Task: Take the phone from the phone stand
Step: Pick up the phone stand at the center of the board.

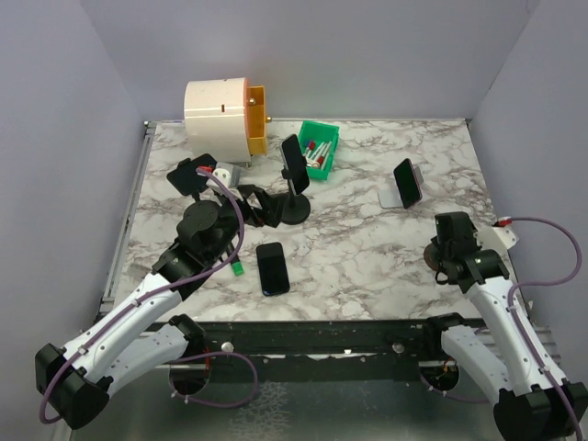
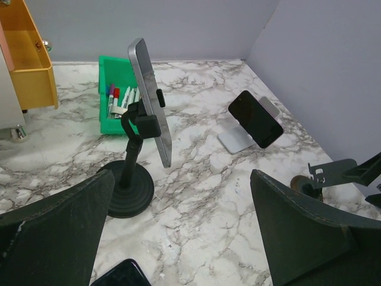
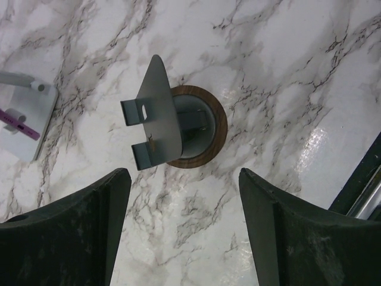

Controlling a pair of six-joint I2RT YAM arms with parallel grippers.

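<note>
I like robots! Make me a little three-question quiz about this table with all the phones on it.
1. True or false: the phone clamped in the black stand lies flat.
2. How many phones show from above? A) one B) two C) three
3. Fill in: the green bin holds ____.

Key:
1. False. It stands nearly upright.
2. C. There is the clamped one, a leaning phone on the silver stand, and a flat phone.
3. Markers.
</note>
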